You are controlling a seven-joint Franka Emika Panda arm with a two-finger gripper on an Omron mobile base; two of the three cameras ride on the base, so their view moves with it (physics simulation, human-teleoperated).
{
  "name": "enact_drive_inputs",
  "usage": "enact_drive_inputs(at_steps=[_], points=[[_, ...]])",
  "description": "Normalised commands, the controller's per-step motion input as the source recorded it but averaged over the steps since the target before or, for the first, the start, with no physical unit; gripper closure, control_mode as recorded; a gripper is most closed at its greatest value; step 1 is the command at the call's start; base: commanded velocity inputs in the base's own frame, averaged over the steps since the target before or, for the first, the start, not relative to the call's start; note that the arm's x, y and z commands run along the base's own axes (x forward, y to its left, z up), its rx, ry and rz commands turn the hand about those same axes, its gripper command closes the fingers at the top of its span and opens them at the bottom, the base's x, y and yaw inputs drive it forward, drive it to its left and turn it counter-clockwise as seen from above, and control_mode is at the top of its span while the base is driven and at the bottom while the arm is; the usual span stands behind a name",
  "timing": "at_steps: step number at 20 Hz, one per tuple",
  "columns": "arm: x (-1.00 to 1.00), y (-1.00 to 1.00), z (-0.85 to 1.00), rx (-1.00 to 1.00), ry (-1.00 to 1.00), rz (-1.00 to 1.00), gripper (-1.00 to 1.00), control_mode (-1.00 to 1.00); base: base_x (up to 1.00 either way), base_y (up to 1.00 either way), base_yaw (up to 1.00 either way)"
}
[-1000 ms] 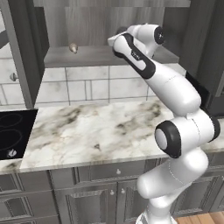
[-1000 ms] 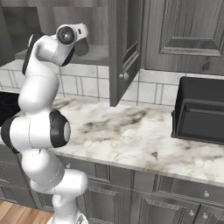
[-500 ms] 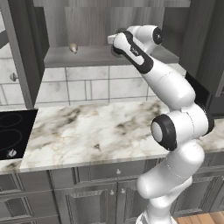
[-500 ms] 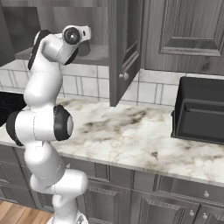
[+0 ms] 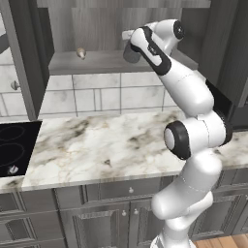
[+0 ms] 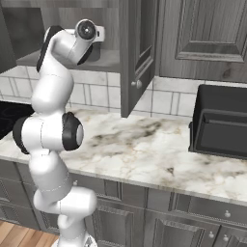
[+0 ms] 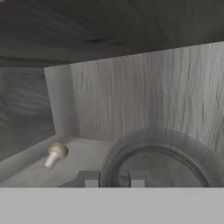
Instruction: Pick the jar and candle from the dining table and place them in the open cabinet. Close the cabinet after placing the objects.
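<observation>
You're looking at the white arm reaching up into the open dark grey wood-grain wall cabinet [image 5: 111, 29]. The gripper [image 7: 113, 179] is sitting inside it, just above the inner shelf [image 5: 92, 62], with its dark fingertips [image 7: 89, 179] nearly together.

The small dark grey cylindrical jar [image 5: 131, 51] is sitting at the gripper, right at the shelf's right part; from the left base camera you're seeing its body under the wrist. In the hand camera the jar's open round mouth is filling the lower right, directly ahead of the fingertips. The gripper is looking closed on the jar, but you can't confirm contact or whether the jar's base is resting on the shelf; the view is too tight.

A small beige mushroom [image 5: 81, 52] is lying on the shelf's left part, well apart from the jar.

Both cabinet doors are standing open; the right one [image 6: 137, 53] is hanging out over the marble-topped counter [image 5: 106, 145]. A black cooktop [image 5: 12, 147] is sitting at the counter's left end, and a black box-shaped appliance [image 6: 219, 123] is sitting on it at the right.
</observation>
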Motion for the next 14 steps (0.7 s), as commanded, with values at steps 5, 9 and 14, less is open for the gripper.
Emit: enact_drive_inputs(at_steps=[5, 9, 14], points=[[0.21, 0.1, -0.07, 0.03, 0.08, 0.0, -1.0, -1.0, 0.0, 0.0, 0.0], [0.03, 0.03, 0.0, 0.01, 0.0, 0.0, -1.0, -1.0, 0.0, 0.0, 0.0], [0.0, 0.0, 0.11, 0.0, -0.05, 0.0, -1.0, -1.0, 0.0, 0.0, 0.0]])
